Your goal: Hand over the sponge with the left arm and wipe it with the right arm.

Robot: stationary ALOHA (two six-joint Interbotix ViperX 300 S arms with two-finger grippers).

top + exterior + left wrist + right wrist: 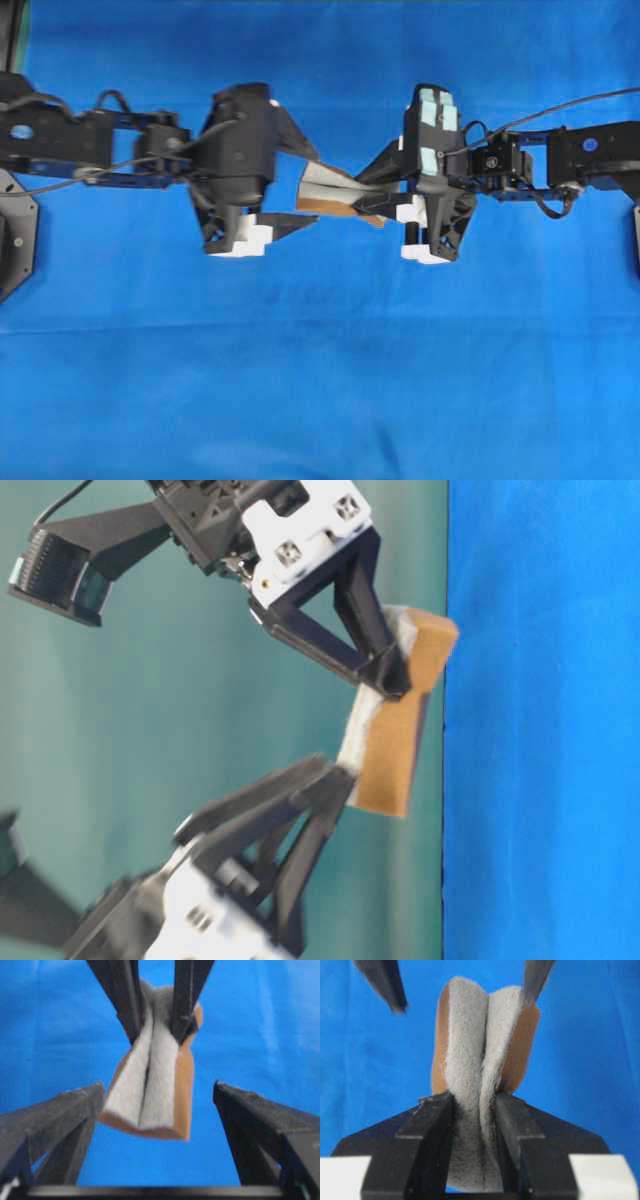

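The sponge [326, 186] hangs in mid-air above the blue cloth, folded so its grey fuzzy face is pinched inward and its orange backing faces out. My right gripper [362, 197], the one with teal patches, is shut on one end of it; in the right wrist view its fingers [432, 1125] squeeze the sponge [465, 1035]. My left gripper [158, 1085] stands open around the sponge's other end [150, 1095]. Its left finger [75, 1110] is almost at the sponge's edge and the right finger is well apart. From table level, the right gripper [392, 680] pinches the sponge [388, 760] from above.
A blue cloth [320, 380] covers the whole table under both arms. Both arms reach in from the sides and meet near the middle, with cables [560, 105] trailing behind the right wrist.
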